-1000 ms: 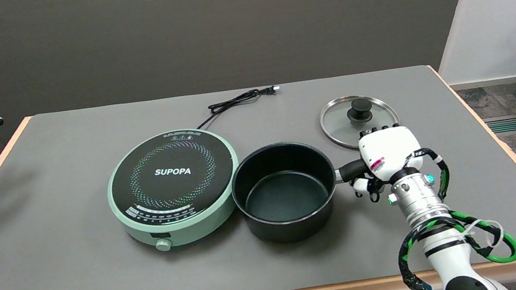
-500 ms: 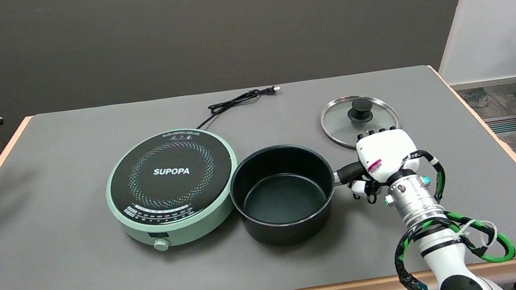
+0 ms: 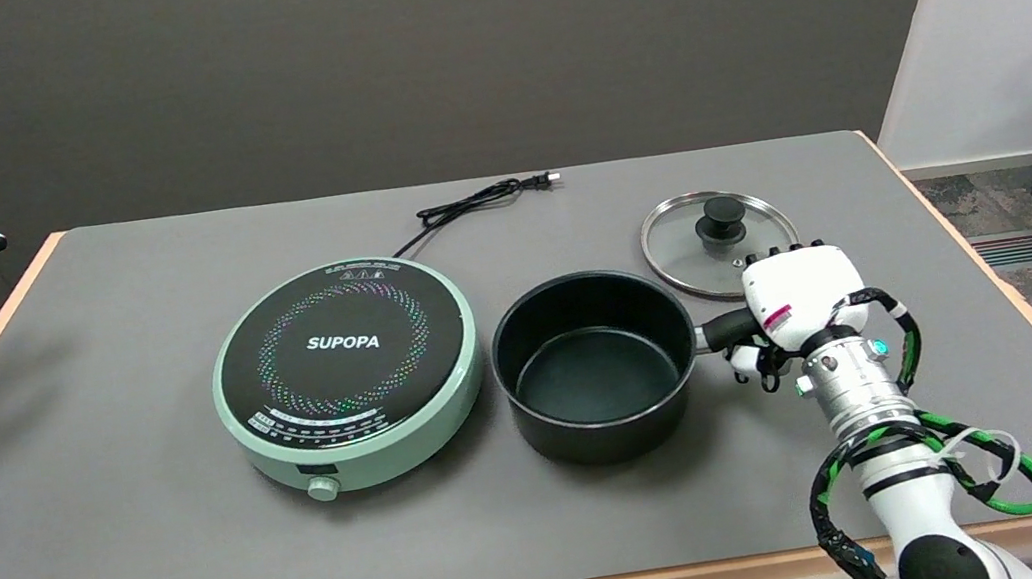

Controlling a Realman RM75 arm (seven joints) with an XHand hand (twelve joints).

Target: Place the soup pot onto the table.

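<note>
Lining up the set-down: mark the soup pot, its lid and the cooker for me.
soup pot [image 3: 599, 389], head view, inner floor of the pot.
lid [image 3: 671, 242], head view, glass left of the knob.
induction cooker [image 3: 342, 344], head view, middle of the black top.

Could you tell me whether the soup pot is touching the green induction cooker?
Apart. The head view shows a strip of grey table between the soup pot and the induction cooker.
</note>
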